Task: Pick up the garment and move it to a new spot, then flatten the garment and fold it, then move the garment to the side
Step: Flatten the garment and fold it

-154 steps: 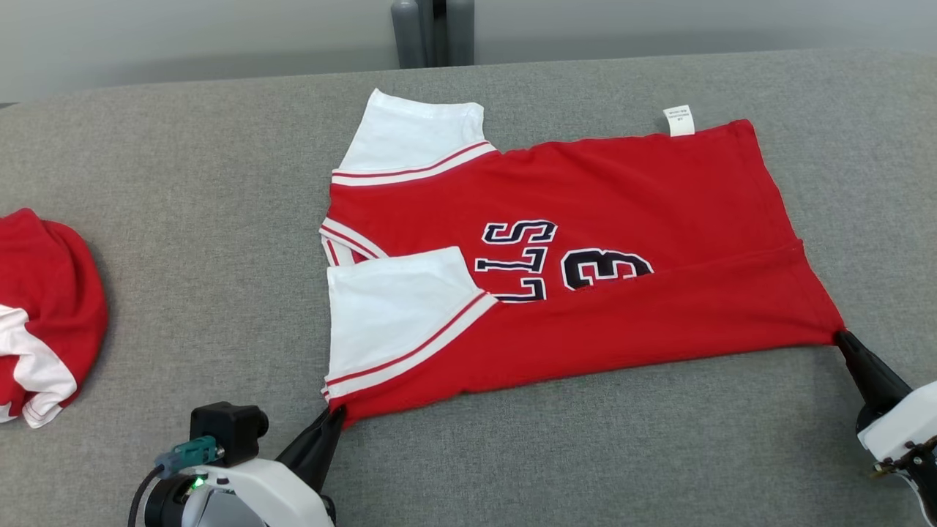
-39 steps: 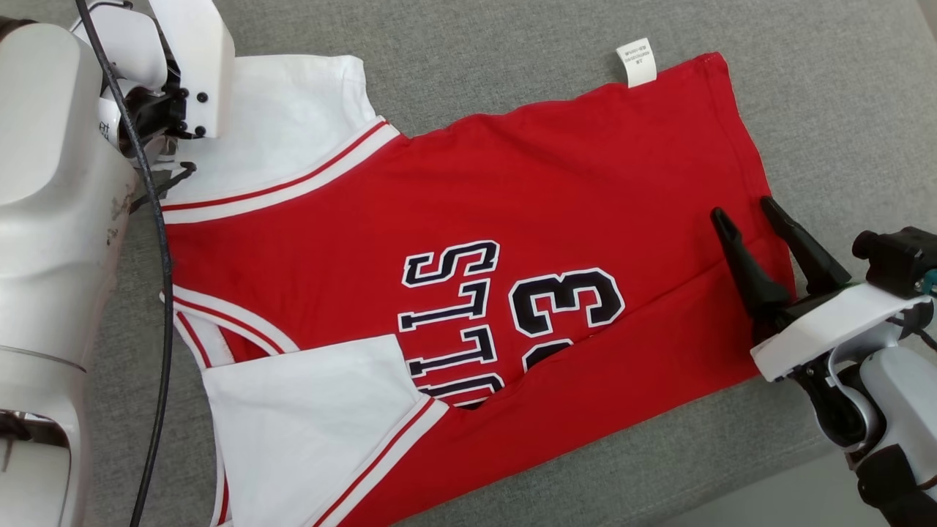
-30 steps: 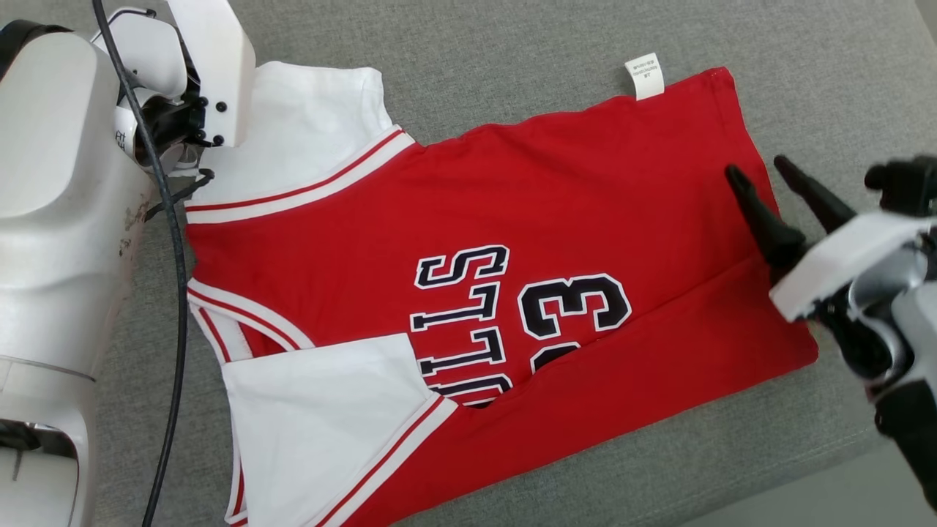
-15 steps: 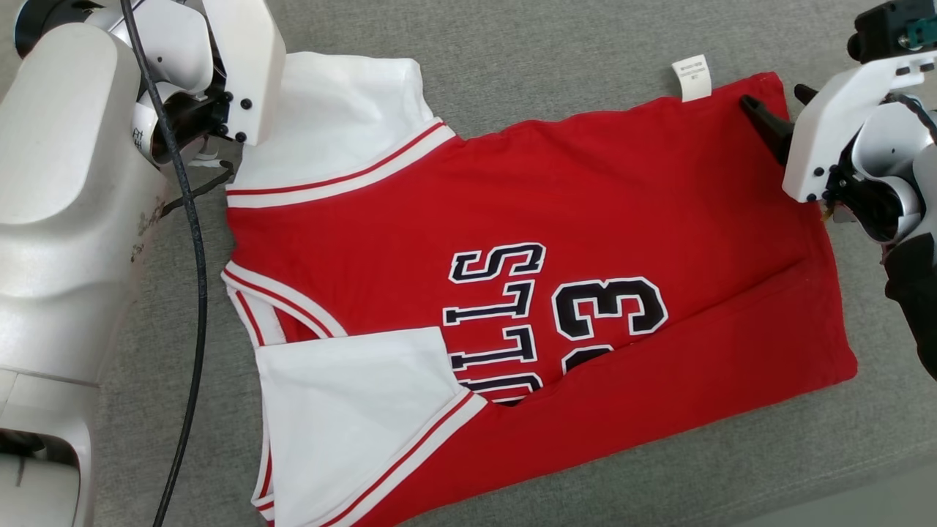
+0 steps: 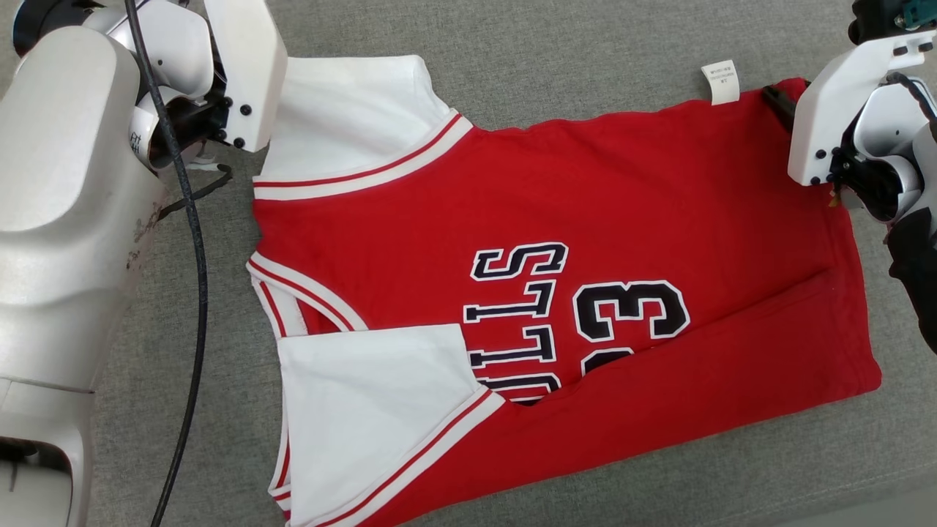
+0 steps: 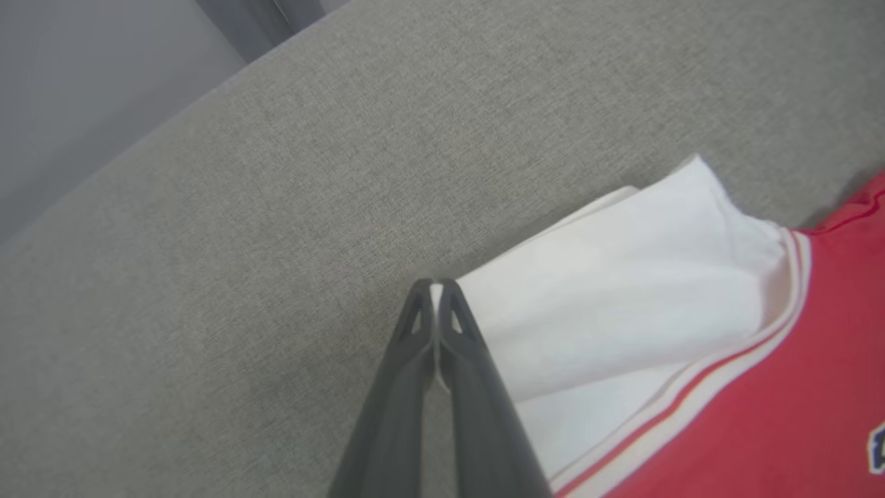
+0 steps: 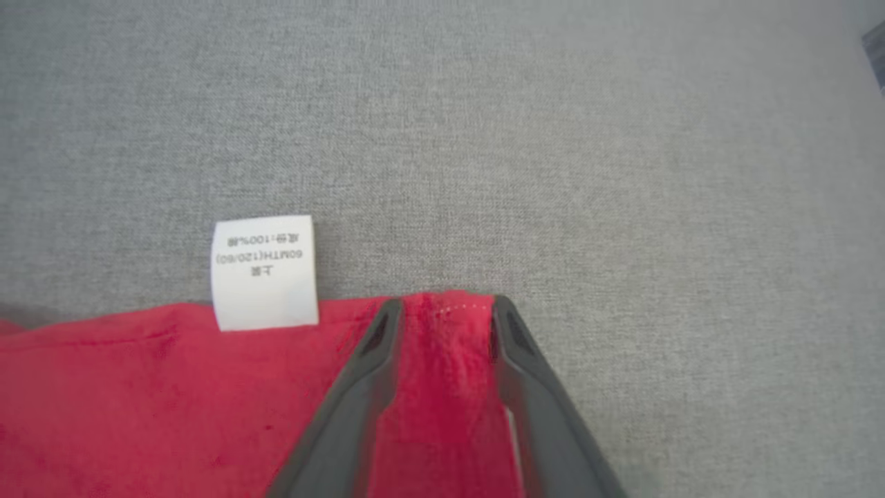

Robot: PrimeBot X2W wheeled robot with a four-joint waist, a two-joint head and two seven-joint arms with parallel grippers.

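The garment, a red jersey with white sleeves and dark lettering, lies flat on the grey padded surface, its near long edge folded over the middle. My left gripper is shut at the outer corner of the far white sleeve, with a sliver of white cloth between its fingers. My right gripper straddles the far hem corner next to the white care label. Its jaws are partly closed but apart, with red cloth bunched between them. One dark finger shows in the head view.
My left arm's bulky white forearm and its black cable hang over the left side of the surface. The surface's front edge runs along the lower right. Its back edge shows in the left wrist view.
The head camera has shifted. My right gripper moved up along the hem to the far corner and its jaws opened and are now closing on the cloth. My left gripper moved to the far sleeve and is shut there.
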